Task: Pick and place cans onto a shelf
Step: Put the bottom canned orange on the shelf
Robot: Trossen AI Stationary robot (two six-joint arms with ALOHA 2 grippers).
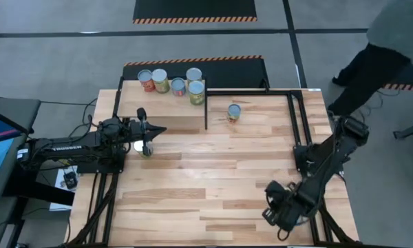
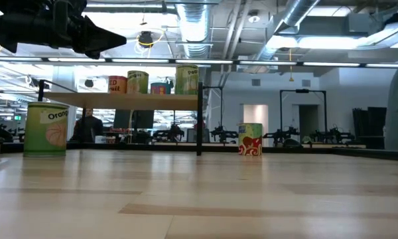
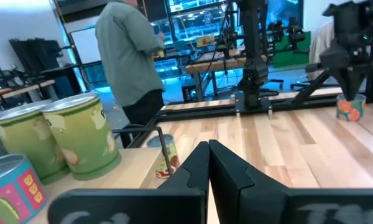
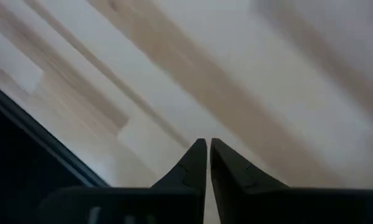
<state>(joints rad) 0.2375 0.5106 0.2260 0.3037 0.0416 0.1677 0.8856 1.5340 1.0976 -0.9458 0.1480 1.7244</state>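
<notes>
Counting from the high view, five cans [image 1: 173, 81] stand on the shelf [image 1: 162, 105] at upper left. Three remain on the tabletop [image 1: 220, 186]: one [image 1: 234, 112] right of the shelf, one by the right gripper, one [image 1: 146, 149] largely hidden under the left gripper [image 1: 158, 130], whose fingers are closed and empty. The right gripper [image 4: 206, 163], nearly closed and empty, is moving at lower right.
</notes>
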